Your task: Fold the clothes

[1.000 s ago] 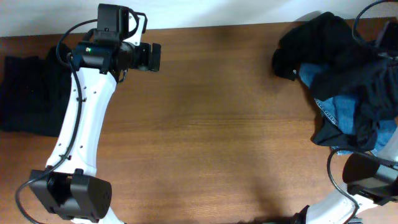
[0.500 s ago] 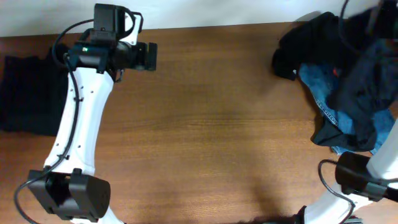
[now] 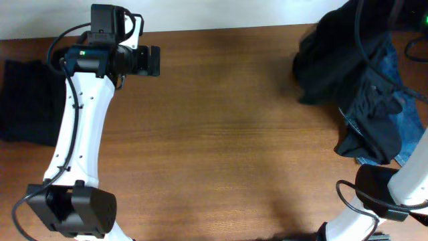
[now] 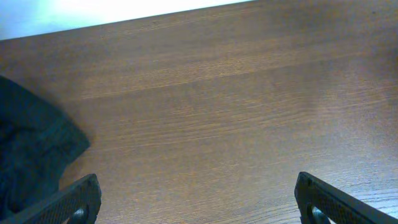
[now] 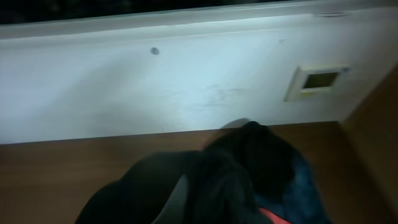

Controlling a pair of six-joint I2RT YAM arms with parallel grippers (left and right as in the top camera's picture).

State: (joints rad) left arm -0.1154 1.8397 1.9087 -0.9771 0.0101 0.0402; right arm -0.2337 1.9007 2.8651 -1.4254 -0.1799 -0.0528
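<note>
Left claw (image 3: 152, 60) hovering at 10 o'clock over surface (image 3: 234, 147), spread wide, gripping nothing. Right claw, buried in fabric, pinching black garment (image 3: 341, 60) at 2 o'clock, over denim jeans (image 3: 409, 127). Dark cloth (image 3: 27, 100) lying at 9 o'clock.

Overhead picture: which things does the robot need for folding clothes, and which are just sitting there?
For the job: dark garment lifted at the right, blue jeans partly under it, black cloth at the left edge.
Just there: wooden table, white wall, small wall panel.
</note>
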